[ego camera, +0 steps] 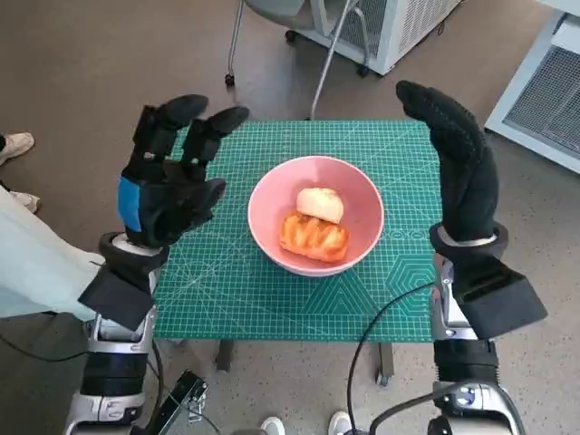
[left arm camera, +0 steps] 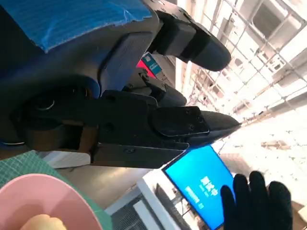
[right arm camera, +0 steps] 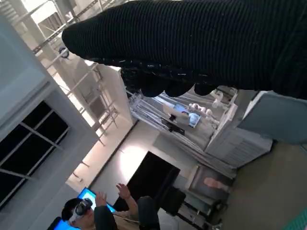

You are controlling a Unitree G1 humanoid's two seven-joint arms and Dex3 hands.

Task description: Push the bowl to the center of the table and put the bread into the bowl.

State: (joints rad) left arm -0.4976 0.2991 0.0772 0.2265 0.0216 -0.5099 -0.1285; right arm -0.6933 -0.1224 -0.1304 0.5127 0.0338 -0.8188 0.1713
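A pink bowl (ego camera: 362, 204) stands near the middle of the green cutting mat (ego camera: 236, 290). Inside it lie a pale round bun (ego camera: 321, 204) and a golden braided pastry (ego camera: 314, 236). My left hand (ego camera: 168, 186) is raised to the left of the bowl, fingers spread, holding nothing. My right hand (ego camera: 462, 163) is lifted at the mat's right edge, fingers straight and empty. The left wrist view catches the bowl's rim (left arm camera: 29, 189), a bit of bun (left arm camera: 43, 224) and the gloved right hand (left arm camera: 256, 201).
A chair's metal legs (ego camera: 322, 63) and a white cabinet (ego camera: 399, 27) stand beyond the table's far edge. A person's shoe (ego camera: 14, 143) shows at the left. A black cable (ego camera: 381, 317) crosses the mat's near right corner. A person (right arm camera: 108, 213) appears in the right wrist view.
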